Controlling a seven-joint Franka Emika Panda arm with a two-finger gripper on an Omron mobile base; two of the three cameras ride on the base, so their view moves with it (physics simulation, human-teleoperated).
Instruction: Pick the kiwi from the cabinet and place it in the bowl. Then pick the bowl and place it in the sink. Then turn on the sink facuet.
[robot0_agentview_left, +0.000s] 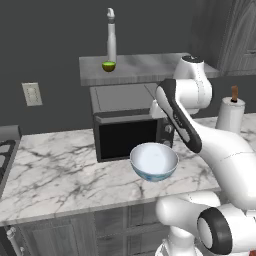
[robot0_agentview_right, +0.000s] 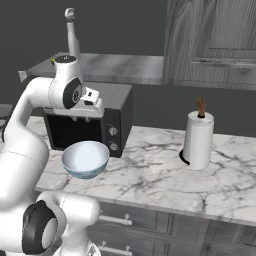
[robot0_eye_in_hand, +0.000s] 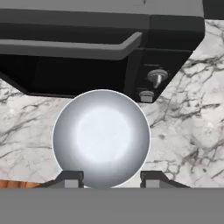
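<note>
We find the round, deep ceramic bowl (robot0_agentview_left: 154, 161), white inside with a pale blue patterned outside, standing upright on the white marble counter with grey veins (robot0_agentview_left: 60, 172), its mouth facing straight up, just in front of the grey microwave box with a black door (robot0_agentview_left: 131, 131). We see nothing inside the bowl: its white interior is bare from the left base camera, from the right base camera (robot0_agentview_right: 85, 158) and from the hand camera (robot0_eye_in_hand: 101, 138), where it reads as a clean circle seen from above. The small round kiwi (robot0_agentview_left: 109, 65), lime-green with a darker rim, sits on the flat grey wood-grain cabinet shelf (robot0_agentview_left: 145, 67) near its left end, just in front of a tall white bottle (robot0_agentview_left: 111, 36) that stands upright there. Being round, the fruit shows no long axis that we can make out, and we cannot tell which way it faces. The white arm's two-finger gripper (robot0_eye_in_hand: 111, 179) looks down on the bowl; its two dark fingertips (robot0_eye_in_hand: 70, 178) stand apart at either side of the bowl's near rim in the hand camera, moderately spread, with that rim between them, and we cannot tell whether they touch the bowl. To the right on the counter stands an upright white paper-towel roll on a brown wooden spindle (robot0_agentview_right: 198, 139), well apart from the bowl.
</note>
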